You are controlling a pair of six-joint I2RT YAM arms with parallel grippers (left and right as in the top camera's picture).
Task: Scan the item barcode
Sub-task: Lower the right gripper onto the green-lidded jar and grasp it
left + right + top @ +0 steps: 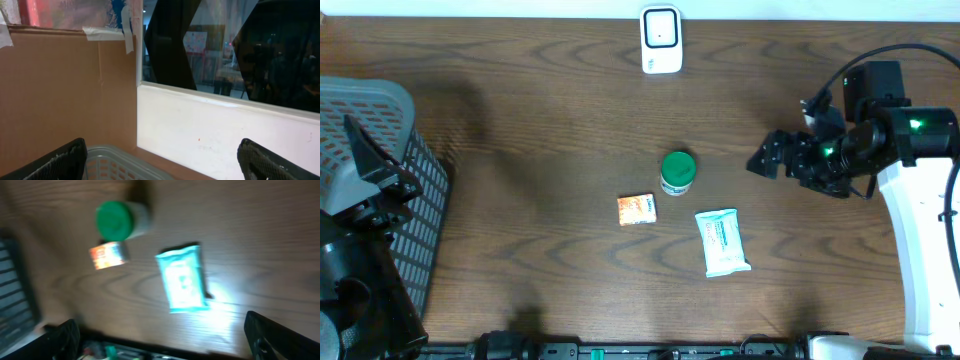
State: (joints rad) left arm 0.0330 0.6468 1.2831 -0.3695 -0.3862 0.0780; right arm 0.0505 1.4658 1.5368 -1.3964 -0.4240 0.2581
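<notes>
Three items lie mid-table: a green-lidded bottle, a small orange packet and a teal wipes pack. No barcode shows on any of them. A white scanner stands at the far edge. My right gripper hangs open and empty to the right of the bottle, above the table. My left gripper is open and empty over the grey basket, facing a wall.
The grey slatted basket fills the left edge of the table, with the left arm over it. A cardboard panel and a white wall lie behind it. The right arm's white forearm is at the right edge.
</notes>
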